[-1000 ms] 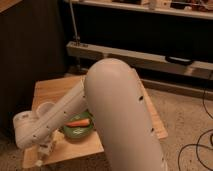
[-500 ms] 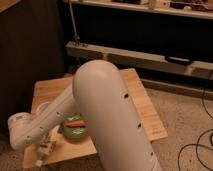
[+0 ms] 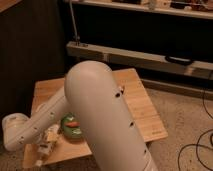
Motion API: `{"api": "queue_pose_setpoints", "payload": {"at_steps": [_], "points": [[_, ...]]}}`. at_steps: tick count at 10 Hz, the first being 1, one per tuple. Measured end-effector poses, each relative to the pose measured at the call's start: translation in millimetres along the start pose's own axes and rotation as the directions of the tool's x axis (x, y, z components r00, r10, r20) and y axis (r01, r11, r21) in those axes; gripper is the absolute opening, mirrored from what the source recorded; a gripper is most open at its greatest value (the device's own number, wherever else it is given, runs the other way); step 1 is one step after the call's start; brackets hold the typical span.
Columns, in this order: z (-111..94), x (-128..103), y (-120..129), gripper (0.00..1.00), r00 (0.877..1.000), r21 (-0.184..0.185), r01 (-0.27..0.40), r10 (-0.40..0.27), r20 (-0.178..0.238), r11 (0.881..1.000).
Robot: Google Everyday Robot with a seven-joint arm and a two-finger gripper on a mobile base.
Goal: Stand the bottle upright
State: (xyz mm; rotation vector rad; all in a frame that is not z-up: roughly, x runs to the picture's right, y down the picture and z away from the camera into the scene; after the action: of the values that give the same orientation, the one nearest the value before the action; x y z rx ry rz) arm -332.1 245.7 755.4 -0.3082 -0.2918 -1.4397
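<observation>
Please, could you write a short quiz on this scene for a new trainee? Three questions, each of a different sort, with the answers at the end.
1. True or false: the end effector is low, at the corner of the wooden table that lies at the lower left of the view.
2. What hides much of the table top from the camera? A) the robot's white arm; B) a cardboard box; C) a towel.
3. Fill the gap: the plate next to the arm is ____ in colour.

Key: 1 true; 2 A; 3 green.
</observation>
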Motion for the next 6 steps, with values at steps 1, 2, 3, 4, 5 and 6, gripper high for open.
{"api": "queue_pose_setpoints", "payload": {"at_steps": [1, 2, 3, 4, 5, 6], "points": [[0.3, -1.1, 0.2, 0.78, 1.0, -0.002, 0.002, -0.002, 0.0, 1.0], [0.7, -2.2, 0.8, 0.78, 1.0, -0.002, 0.001, -0.001, -0.002, 1.0], [0.7, -3.4, 1.8, 0.78, 1.0, 0.004, -0.002, 0.002, -0.006, 1.0], [0.4, -4.2, 3.1, 0.78, 1.0, 0.018, -0.004, 0.004, -0.01, 1.0], [0.7, -4.9, 5.5, 0.78, 1.0, 0.031, -0.006, 0.007, -0.016, 0.999], [0.7, -6.8, 5.9, 0.78, 1.0, 0.044, -0.005, 0.006, -0.021, 0.999]]}}
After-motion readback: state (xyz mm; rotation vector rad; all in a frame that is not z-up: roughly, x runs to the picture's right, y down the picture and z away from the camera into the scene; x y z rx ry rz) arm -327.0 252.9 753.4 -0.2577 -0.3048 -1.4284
